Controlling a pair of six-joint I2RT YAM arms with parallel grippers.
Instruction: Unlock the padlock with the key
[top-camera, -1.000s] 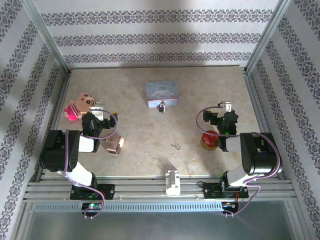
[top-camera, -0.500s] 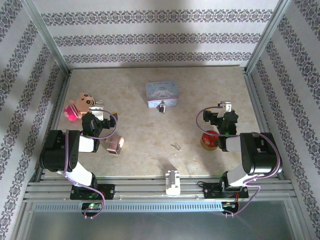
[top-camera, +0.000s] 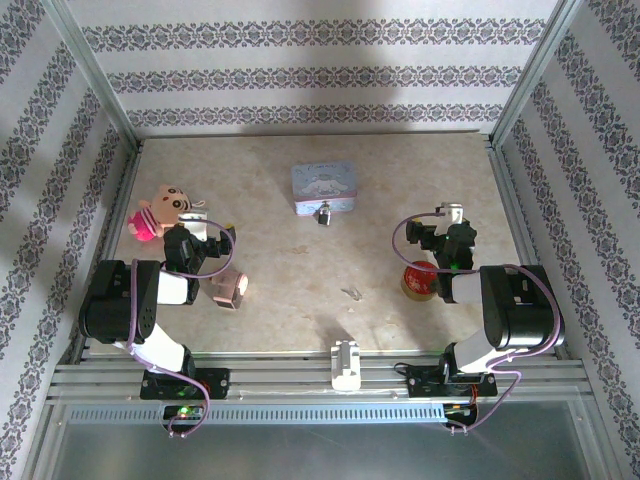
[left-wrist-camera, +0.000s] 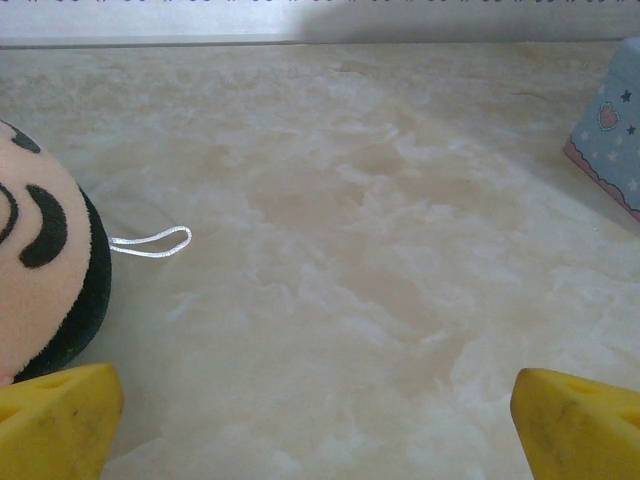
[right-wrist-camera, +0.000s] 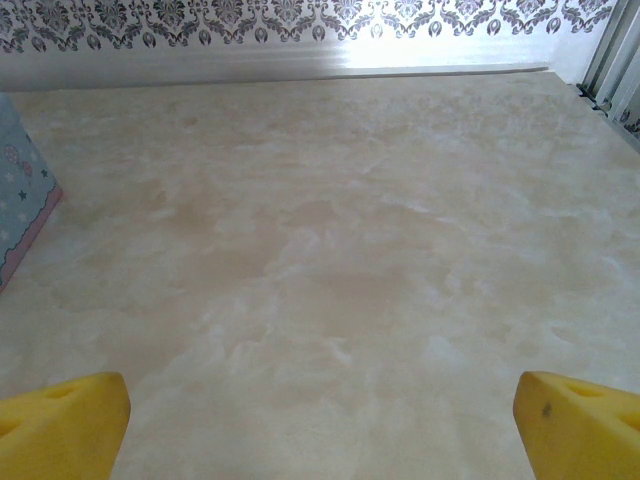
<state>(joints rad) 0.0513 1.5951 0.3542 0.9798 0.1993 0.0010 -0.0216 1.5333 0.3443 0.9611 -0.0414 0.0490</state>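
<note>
The tiny dark padlock (top-camera: 324, 213) lies on the beige table just in front of the pale-blue tin. The small silvery key (top-camera: 352, 293) lies faintly near the middle of the table, closer to the arms. My left gripper (top-camera: 196, 222) rests at the left beside a plush doll, open, with its yellow fingertips (left-wrist-camera: 58, 418) wide apart over bare table. My right gripper (top-camera: 446, 218) is at the right, also open, its yellow fingertips (right-wrist-camera: 580, 422) spread with nothing between them.
A pale-blue cartoon tin (top-camera: 323, 187) stands at the back centre; its corner (left-wrist-camera: 612, 140) also shows in the left wrist view. A pink plush doll (top-camera: 160, 208) lies far left, a pink block (top-camera: 229, 290) by the left arm, a red can (top-camera: 418, 279) under the right arm, a white block (top-camera: 345, 364) at the front edge.
</note>
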